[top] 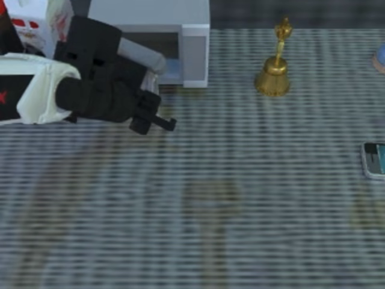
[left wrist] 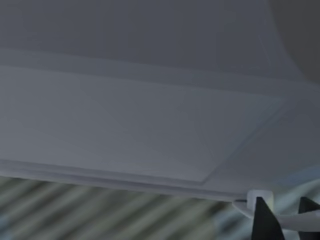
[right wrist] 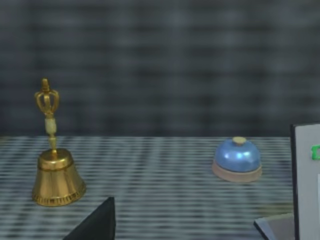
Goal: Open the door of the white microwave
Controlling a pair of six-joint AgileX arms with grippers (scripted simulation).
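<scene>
Our left gripper (left wrist: pixel 282 220), jaws closed on the door (left wrist: pixel 125 125) handle (left wrist: pixel 260 196), should swing wide, keeping the microwave (top: pixel 150 15) steady.

Door (left wrist: pixel 125 135) mostly behind left arm (top: pixel 90 84)

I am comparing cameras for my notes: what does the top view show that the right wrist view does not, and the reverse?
Only the top view shows the boxy white microwave, its door swung open, the left gripper in front of it, and the white carton with red print.

Only the right wrist view shows the whole blue dome bell.

Both show the golden hand bell and striped table.
</scene>
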